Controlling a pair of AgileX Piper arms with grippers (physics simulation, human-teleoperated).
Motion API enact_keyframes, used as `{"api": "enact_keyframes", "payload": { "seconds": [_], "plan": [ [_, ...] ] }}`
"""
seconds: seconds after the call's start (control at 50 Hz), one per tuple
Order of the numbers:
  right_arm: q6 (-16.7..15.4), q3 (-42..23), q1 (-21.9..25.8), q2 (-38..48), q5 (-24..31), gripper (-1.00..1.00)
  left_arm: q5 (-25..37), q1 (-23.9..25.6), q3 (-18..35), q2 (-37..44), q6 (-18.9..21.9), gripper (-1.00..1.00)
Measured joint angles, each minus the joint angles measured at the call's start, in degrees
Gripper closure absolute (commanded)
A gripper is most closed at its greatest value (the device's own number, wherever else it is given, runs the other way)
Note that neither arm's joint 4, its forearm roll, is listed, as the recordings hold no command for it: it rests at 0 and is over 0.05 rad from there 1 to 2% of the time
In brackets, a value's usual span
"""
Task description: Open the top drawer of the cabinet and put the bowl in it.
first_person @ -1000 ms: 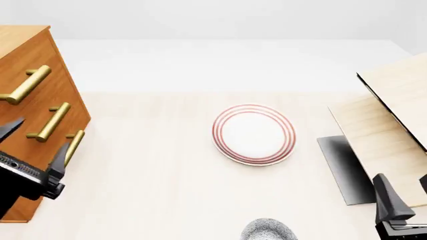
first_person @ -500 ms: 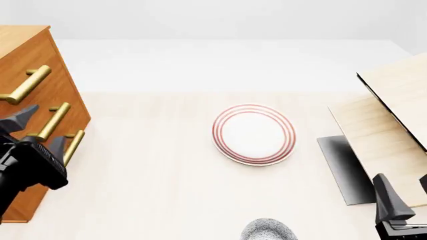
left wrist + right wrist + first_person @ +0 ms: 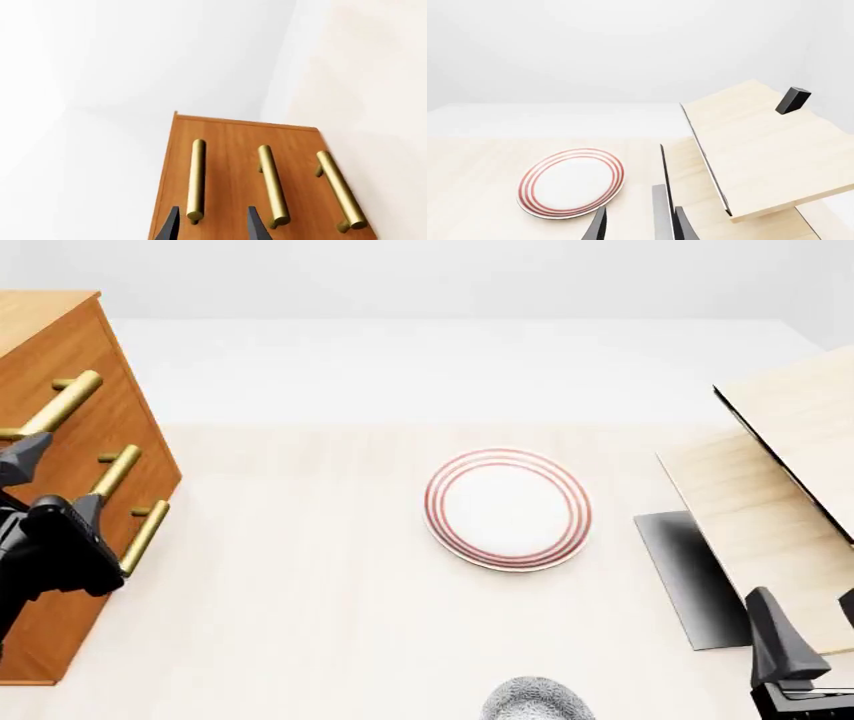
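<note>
The cabinet (image 3: 74,440) stands at the far left, and its top drawer (image 3: 193,175) is closed. The left gripper (image 3: 210,226) is spread wide in front of it – one finger on each side of the top brass handle (image 3: 196,180), not squeezing. A plate with red rings (image 3: 509,508) lies mid-table. The bowl (image 3: 537,701) sits at the near edge. The right gripper (image 3: 639,226) waits near right, fingers apart, holding nothing – pale boards (image 3: 781,475) beside it

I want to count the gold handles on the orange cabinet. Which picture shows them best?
The left wrist view: the cabinet faces that camera, and all three handles show side by side, with the left gripper open near one end. The front view shows the cabinet slanted at the picture's edge, partly hidden by the arm. The right wrist view shows none of it.
</note>
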State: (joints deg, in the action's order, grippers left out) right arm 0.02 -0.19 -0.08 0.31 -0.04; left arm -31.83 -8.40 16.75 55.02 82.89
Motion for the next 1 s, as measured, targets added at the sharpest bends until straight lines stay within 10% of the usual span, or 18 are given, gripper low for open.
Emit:
{"api": "enact_keyframes", "payload": {
  "seconds": [1.0],
  "plan": [
    [0.0,0.0,0.0,0.0,0.0,-1.0,-3.2,-5.4,9.8,14.1,0.7,-1.0]
  ]
}}
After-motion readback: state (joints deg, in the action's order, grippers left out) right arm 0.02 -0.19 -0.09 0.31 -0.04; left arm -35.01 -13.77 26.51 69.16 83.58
